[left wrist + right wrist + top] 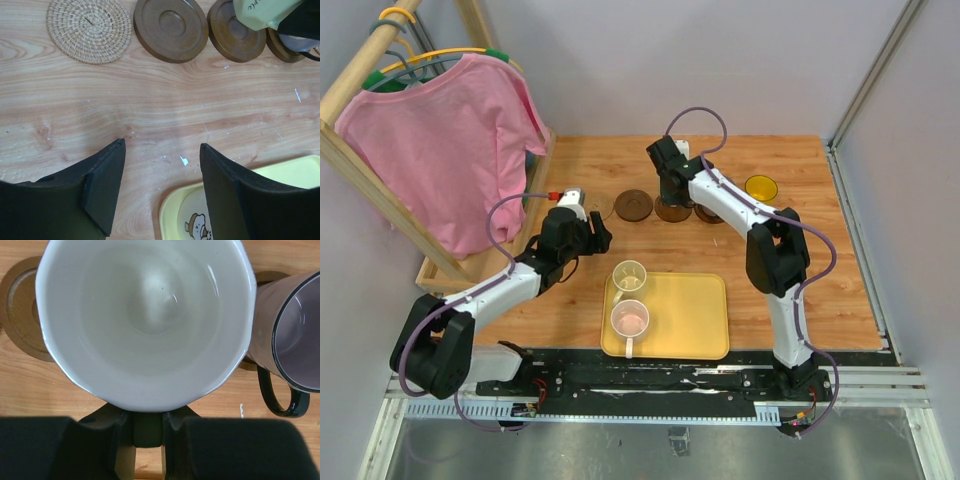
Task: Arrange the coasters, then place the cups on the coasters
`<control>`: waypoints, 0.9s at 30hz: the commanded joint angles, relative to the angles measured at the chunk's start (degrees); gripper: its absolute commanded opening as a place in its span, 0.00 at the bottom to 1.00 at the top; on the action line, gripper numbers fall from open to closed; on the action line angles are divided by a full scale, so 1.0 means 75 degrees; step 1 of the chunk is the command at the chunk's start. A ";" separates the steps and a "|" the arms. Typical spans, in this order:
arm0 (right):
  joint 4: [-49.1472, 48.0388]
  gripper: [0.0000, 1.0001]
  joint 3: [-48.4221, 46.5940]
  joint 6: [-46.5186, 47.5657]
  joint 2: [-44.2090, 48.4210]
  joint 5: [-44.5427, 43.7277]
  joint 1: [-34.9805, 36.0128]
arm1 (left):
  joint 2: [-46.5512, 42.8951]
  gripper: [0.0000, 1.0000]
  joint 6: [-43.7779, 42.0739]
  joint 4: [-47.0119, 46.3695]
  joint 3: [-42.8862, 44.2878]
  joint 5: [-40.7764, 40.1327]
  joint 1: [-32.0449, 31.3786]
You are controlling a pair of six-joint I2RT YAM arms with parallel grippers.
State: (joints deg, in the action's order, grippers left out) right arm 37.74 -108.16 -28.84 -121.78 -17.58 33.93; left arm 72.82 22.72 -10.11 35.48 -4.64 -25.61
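Note:
My right gripper (148, 429) is shut on the dark handle of a whitish cup (145, 320), which hangs over a dark brown coaster (20, 310). Just right of it, a purple-grey cup (295, 335) stands on another dark coaster (708, 213). A bare dark brown coaster (171, 27) and a woven tan coaster (90, 30) lie further left. My left gripper (162, 145) hovers open and empty over bare wood near the tray corner. A pale yellow cup (629, 276) and a pink cup (630, 320) stand in the yellow tray (690, 310). An amber cup (761, 187) sits at the back right.
A wooden rack with a pink shirt (445, 150) on a hanger fills the left side, its base frame (445, 272) beside my left arm. Grey walls close the back and right. The tray corner (172, 207) lies right under my left gripper's right finger.

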 commanded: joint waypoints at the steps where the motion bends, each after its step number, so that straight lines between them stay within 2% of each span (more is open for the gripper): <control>1: -0.0352 0.01 0.0130 0.0034 0.0180 -0.0123 -0.0130 | 0.0122 0.65 -0.0088 -0.0117 0.0232 0.0129 0.0050; 27: -0.0474 0.01 0.0406 0.0005 -0.0082 0.0134 -0.0177 | 0.0258 0.65 -0.0086 -0.0164 0.0226 0.0208 0.0044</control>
State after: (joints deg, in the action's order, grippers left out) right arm 37.10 -105.10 -28.80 -121.86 -15.94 33.36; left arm 74.19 22.74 -10.15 35.68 -3.75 -25.58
